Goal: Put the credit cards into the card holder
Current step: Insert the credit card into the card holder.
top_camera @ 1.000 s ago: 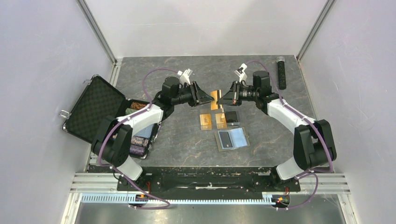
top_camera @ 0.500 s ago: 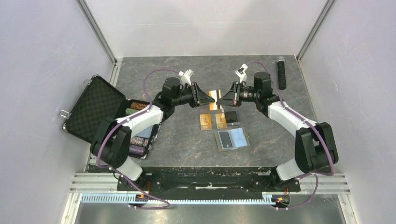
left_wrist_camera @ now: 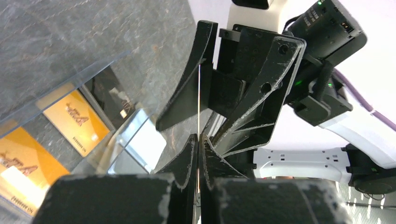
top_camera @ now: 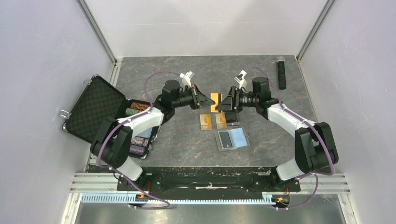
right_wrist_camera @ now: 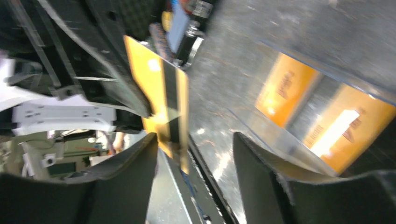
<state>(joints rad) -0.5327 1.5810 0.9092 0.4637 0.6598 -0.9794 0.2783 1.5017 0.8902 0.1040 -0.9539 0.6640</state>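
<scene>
Above the table (top_camera: 187, 144), credit card (top_camera: 215, 98) edge-on in clenched left hand (left_wrist_camera: 198, 138); right hand (right_wrist_camera: 194, 140) released.

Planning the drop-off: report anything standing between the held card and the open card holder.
Nothing tall. Two credit cards amid clear plastic and a dark flat item lie low between the held card in the left gripper and the card holder, probably passable overhead. The right gripper's open jaws flank the held card.
</scene>
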